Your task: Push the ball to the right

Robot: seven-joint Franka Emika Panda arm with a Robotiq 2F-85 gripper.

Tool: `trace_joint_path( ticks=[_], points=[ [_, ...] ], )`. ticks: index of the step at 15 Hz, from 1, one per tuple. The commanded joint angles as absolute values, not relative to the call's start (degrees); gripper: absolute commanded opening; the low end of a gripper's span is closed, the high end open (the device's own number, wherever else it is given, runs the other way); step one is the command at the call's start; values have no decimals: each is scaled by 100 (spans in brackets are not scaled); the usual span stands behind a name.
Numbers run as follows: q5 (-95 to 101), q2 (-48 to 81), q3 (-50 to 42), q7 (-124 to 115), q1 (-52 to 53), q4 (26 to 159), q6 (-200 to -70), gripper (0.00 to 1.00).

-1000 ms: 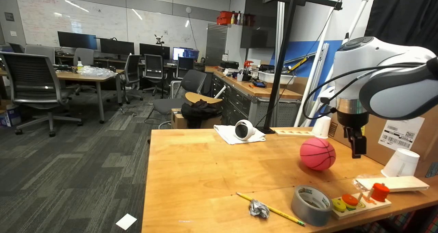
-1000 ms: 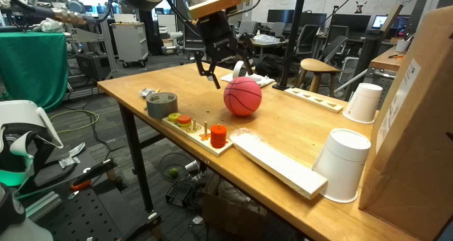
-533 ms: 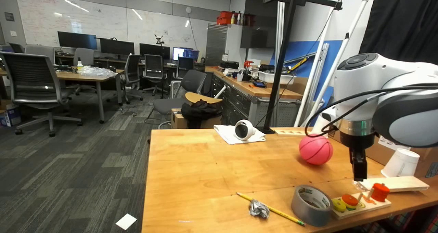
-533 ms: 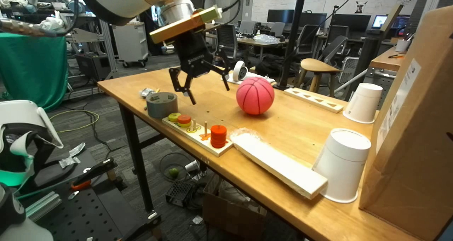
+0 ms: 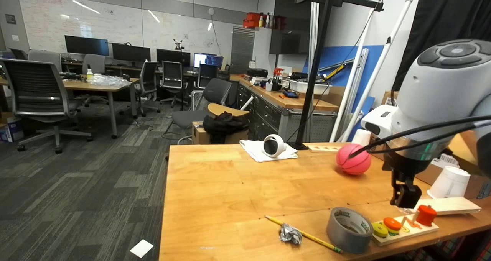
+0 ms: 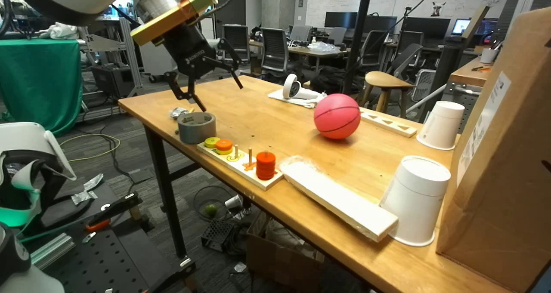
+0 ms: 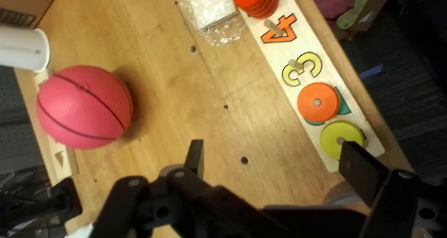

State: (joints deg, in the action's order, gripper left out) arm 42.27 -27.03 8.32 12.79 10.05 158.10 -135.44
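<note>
The ball, pinkish-red with dark seam lines, rests on the wooden table in both exterior views (image 5: pixel 355 160) (image 6: pixel 337 116). In an exterior view a black cable crosses in front of it. In the wrist view the ball (image 7: pixel 83 107) is at the left, in front of a strip with triangular holes; I cannot tell whether they touch. My gripper (image 6: pixel 221 98) is open and empty, away from the ball, above the table near the grey tape roll (image 6: pixel 196 128). Its fingers are spread wide in the wrist view (image 7: pixel 272 149). It also shows edge-on in an exterior view (image 5: pixel 406 197).
A counting toy with coloured rings (image 6: pixel 241 164) and a wrapped board (image 6: pixel 340 200) lie along the table edge. White cups (image 6: pixel 415 202) (image 6: pixel 442 125) stand by a cardboard box (image 6: pixel 495 155). The holed strip (image 6: pixel 387 123) lies beyond the ball. A pencil (image 5: pixel 318 241) and foil (image 5: pixel 290 234) lie near the tape.
The ball has rolled away from the gripper, rightward toward the cups and strip in an exterior view. The open gripper has drawn back the opposite way, to above the tape roll.
</note>
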Motion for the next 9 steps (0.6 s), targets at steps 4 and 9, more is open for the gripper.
trace_joint_path(
  ticks=[4, 9],
  points=[
    [4827, -2942, 919, 1580, 1265, 15777, -14359, 100],
    [4760, -2542, 1120, 1618, 1444, 15444, -14305, 100]
  ],
)
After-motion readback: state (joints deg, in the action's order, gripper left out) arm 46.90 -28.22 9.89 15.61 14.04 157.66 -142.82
